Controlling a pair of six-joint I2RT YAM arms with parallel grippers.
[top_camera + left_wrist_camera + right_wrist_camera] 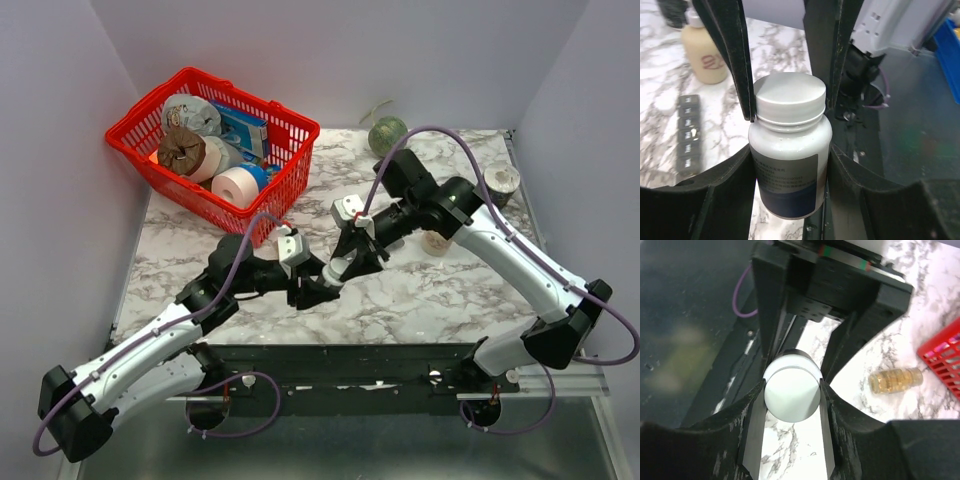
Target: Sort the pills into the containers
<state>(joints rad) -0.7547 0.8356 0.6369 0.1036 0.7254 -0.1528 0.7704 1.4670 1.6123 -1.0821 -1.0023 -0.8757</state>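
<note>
A white bottle (790, 165) with a dark label and a white cap (789, 95) is held off the marble between the two arms. My left gripper (790, 167) is shut on its body. My right gripper (791, 400) comes from the opposite side, both fingers pressed on the cap (791, 392). In the top view the grippers meet mid-table, left (312, 290) and right (347, 266). The pills show tan-yellow inside a small clear vial (895, 380) lying on its side. The containers (689, 135) are a dark-grey strip of compartments flat on the table, one with a pale speck on it.
A beige nozzle bottle (702, 55) stands beyond the strip. A red wire basket (215, 150) of packets and rolls fills the back left; its corner (942, 360) is near the vial. A green round object (388, 133) and a cup (500, 183) sit at the back right.
</note>
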